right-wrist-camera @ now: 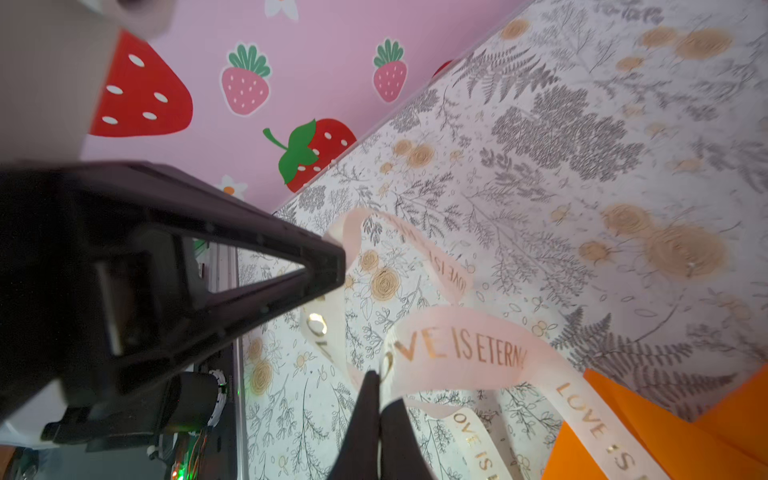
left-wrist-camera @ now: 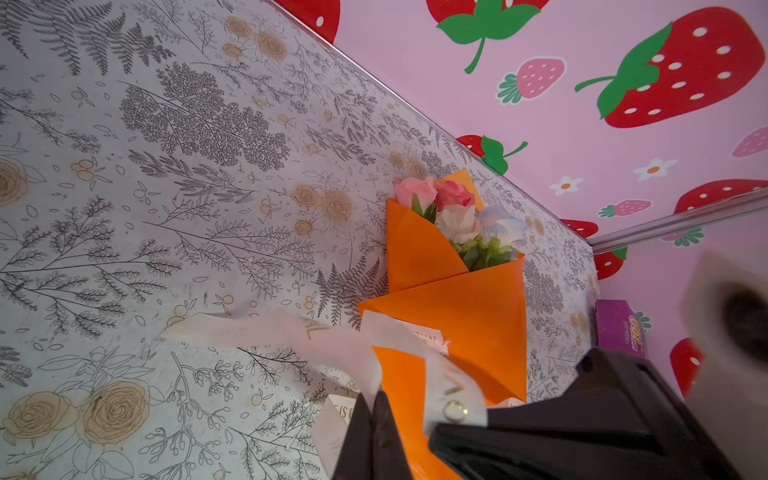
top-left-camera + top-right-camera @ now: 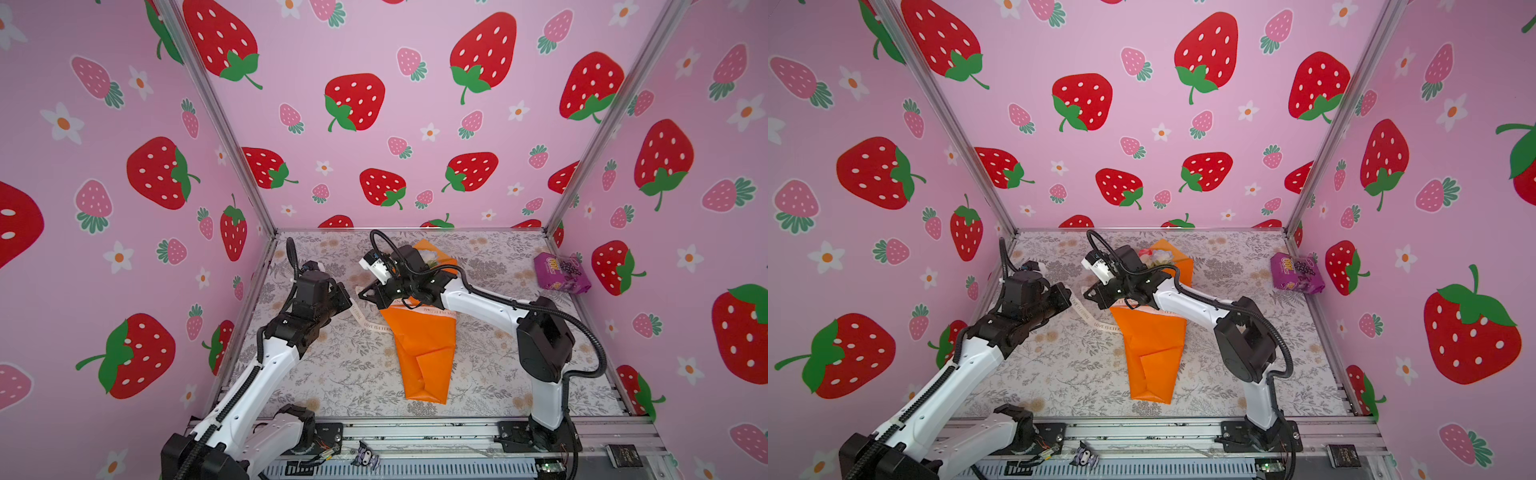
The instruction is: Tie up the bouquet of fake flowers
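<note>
Pinching ribbon (image 1: 457, 349), right fingers (image 1: 365, 432), left fingers (image 2: 370, 432), beside bouquet (image 3: 422, 345)

The table (image 3: 332, 374), covered in a grey and tan flower print, is carrying three things. The bouquet (image 3: 424, 349) is lying flat beneath my right gripper (image 3: 361, 296), its orange wrap tapering toward the near edge. The ribbon (image 3: 374, 326) is trailing over the print below my left gripper (image 3: 348, 301) and crossing the wrap. The packet (image 3: 561, 274) is lying well off to the right of my right gripper, by the far corner.
</note>
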Tool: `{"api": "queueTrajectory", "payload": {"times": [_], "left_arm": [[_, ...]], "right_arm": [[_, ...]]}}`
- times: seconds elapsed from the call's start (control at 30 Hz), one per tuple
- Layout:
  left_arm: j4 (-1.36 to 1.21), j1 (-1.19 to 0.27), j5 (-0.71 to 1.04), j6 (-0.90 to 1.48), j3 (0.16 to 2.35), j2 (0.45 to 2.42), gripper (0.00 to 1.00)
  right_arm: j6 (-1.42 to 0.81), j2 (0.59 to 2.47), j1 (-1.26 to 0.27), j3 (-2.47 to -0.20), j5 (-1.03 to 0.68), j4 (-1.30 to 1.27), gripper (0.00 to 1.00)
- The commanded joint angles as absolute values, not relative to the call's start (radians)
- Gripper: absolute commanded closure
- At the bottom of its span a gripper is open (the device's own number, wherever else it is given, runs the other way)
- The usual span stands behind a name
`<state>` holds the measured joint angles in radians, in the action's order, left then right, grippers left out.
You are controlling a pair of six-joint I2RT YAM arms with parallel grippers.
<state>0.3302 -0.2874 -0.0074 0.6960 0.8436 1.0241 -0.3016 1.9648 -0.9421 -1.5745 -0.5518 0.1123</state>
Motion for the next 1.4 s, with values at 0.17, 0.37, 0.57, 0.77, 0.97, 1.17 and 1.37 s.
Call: {"api": "queueTrajectory", "payload": {"times": [0.17, 0.37, 0.57, 0.77, 0.97, 1.17, 1.37], "left_arm": [[0.258, -0.297, 0.07, 0.612, 0.877, 1.046, 1.0], [0.345, -0.324, 0.19, 0.444, 1.03, 1.184, 1.0], [0.477, -0.411, 0.338, 0.229, 1.231, 1.36, 0.99], [0.573, -0.514, 0.496, 0.077, 1.405, 1.507, 0.99], [0.573, -0.533, 0.526, 0.036, 1.425, 1.519, 0.98], [0.574, -0.532, 0.54, 0.041, 1.417, 1.525, 0.97], [0.549, -0.532, 0.535, 0.059, 1.398, 1.518, 0.97]], "right_arm": [[-0.204, 1.866, -0.932, -1.511, -0.459, 0.203, 0.62], [-0.281, 1.59, -0.828, -1.211, -0.346, -0.012, 0.55], [-0.369, 1.362, -0.7, -0.917, -0.185, -0.177, 0.57], [-0.225, 1.261, -0.674, -0.639, -0.271, -0.537, 0.63], [-0.042, 1.414, -0.673, -0.657, -0.391, -0.7, 0.53], [-0.026, 1.589, -0.691, -0.764, -0.481, -0.767, 0.49], [-0.099, 1.696, -0.693, -0.804, -0.445, -0.833, 0.69]]}}
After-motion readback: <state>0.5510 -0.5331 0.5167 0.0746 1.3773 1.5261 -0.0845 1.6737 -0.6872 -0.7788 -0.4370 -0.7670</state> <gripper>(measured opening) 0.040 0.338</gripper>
